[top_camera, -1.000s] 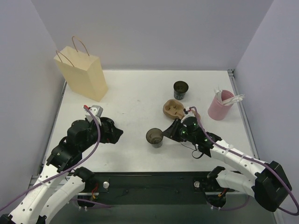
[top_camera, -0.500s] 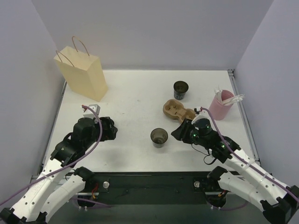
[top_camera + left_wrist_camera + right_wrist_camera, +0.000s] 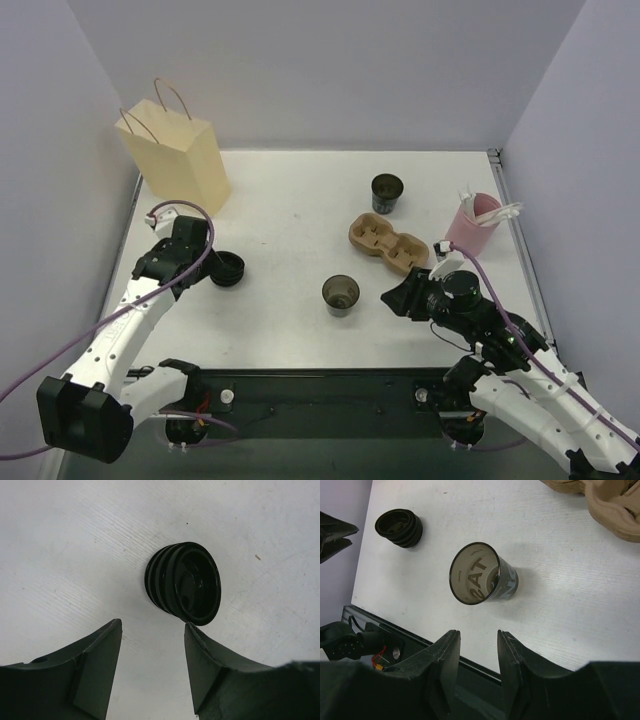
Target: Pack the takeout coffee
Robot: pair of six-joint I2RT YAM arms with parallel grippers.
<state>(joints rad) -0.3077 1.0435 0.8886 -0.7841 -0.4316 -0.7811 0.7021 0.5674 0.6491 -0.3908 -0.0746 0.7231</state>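
Note:
A dark translucent coffee cup (image 3: 340,293) stands upright and open near the table's middle; it also shows in the right wrist view (image 3: 480,575). My right gripper (image 3: 396,298) is open and empty just right of it, apart from it (image 3: 478,632). A second dark cup (image 3: 387,190) stands at the back. A brown cardboard cup carrier (image 3: 388,241) lies between them. A black stack of lids (image 3: 228,270) sits upright at the left (image 3: 185,582). My left gripper (image 3: 208,264) is open, its tips (image 3: 152,625) just short of the lids. A tan paper bag (image 3: 182,160) stands back left.
A pink holder (image 3: 470,228) with white stirrers stands at the right, behind my right arm. The lid stack (image 3: 400,527) and the carrier (image 3: 607,500) also show in the right wrist view. The table's black front rail (image 3: 320,385) runs between the arm bases.
My right gripper has let go of the near cup and backed off to the right. My left arm has swung back and left, and the lid stack now lies in front of its open fingers.

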